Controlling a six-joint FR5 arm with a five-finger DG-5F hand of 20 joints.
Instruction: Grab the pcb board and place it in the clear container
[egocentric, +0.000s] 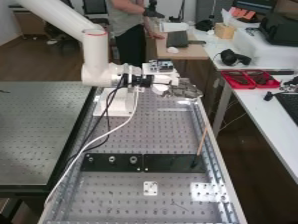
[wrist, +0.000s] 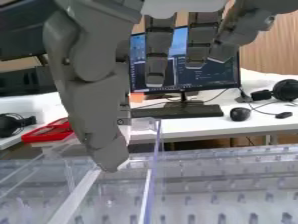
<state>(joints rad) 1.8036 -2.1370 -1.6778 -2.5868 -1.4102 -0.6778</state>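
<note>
Dark grey and relaxed, the hand (egocentric: 183, 90) is open, its fingers (wrist: 157, 50) hanging nearly straight and its thumb (wrist: 110, 150) set apart from them, with nothing held. Read as a clock face centred on the hand in the high view, the fingers point to about 3 o'clock, while the electronics near 11 o'clock are mounted on the arm's own wrist. That is the relation the next move turns on: what lies towards 11 is part of the arm, not something to grasp. The clear container (wrist: 157, 150) is close, its upright walls just by the thumb tip; a low swing could knock them. Farther out, the white arm (egocentric: 96, 55) comes in from 10 o'clock, and a thin stick (egocentric: 202, 141) leans over the bench (egocentric: 126, 140) near 5

Some things stay uncertain. The container's clear walls melt into the perforated metal, and its far side and floor are hard to trace
</note>
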